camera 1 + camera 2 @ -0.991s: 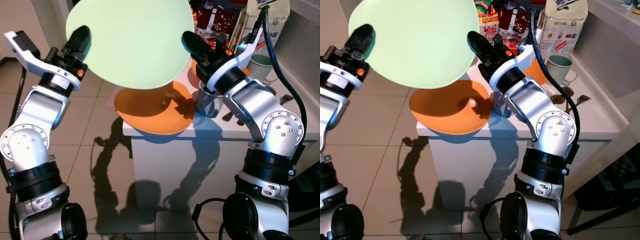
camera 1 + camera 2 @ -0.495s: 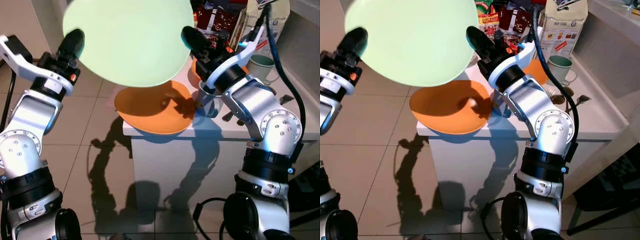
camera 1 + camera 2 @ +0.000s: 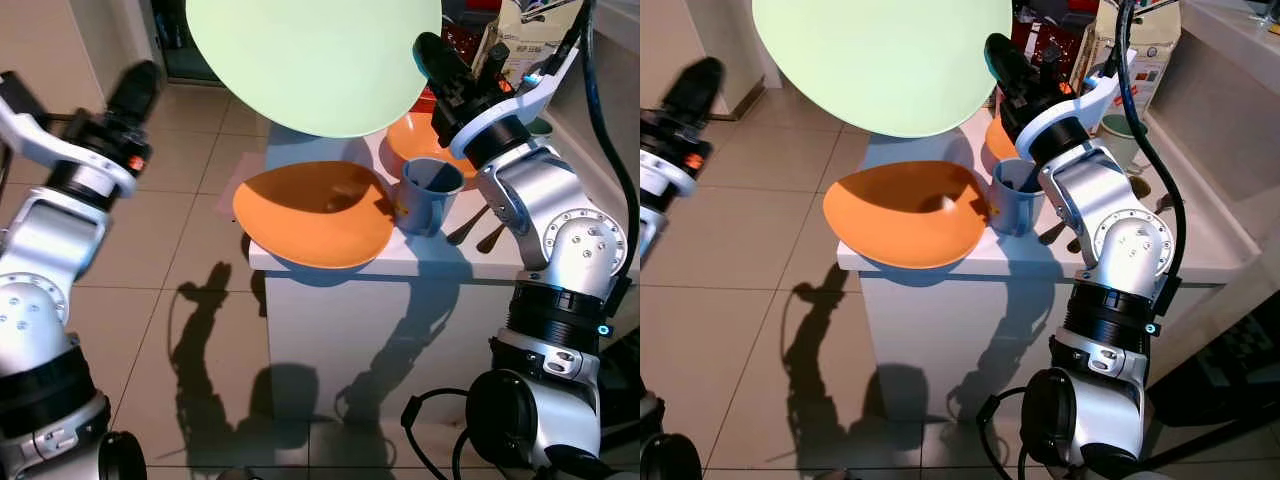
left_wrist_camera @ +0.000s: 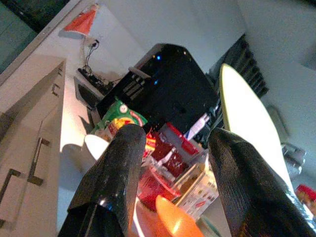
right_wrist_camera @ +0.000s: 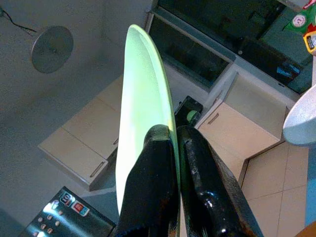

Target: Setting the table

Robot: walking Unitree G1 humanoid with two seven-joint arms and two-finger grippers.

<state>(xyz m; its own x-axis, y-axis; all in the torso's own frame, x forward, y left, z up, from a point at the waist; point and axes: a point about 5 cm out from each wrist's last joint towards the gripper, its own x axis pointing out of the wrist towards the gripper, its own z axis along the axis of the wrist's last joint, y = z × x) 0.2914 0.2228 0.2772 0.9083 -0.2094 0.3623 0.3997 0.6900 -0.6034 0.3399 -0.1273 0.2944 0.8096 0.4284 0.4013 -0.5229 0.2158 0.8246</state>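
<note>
While the right gripper (image 5: 170, 143) pinches the rim of a pale green plate (image 3: 315, 60) between nearly closed fingers, that plate is held high and tilted above the white table (image 3: 420, 265), clear of everything resting there. The grip sits at about 3 o'clock on the plate's edge as seen from the head, and the right wrist view shows the rim thin and edge-on between the two black fingers (image 5: 155, 163). The left gripper (image 4: 173, 163) is parted wide with nothing between its fingers; it stands off to the robot's left, apart from the green plate, over the tiled floor (image 3: 190, 240). On the table, an orange plate (image 3: 315, 212) lies at the near left corner, its edge overhanging the tabletop. Just beside it at 3 o'clock stands a blue cup (image 3: 430, 192), and a smaller orange bowl (image 3: 425, 140) sits behind the cup at roughly 12 o'clock. Spoons (image 3: 480, 228) lie on the table to the right of the cup. Packets and a carton (image 3: 1135, 45) stand at the far end of the table.
</note>
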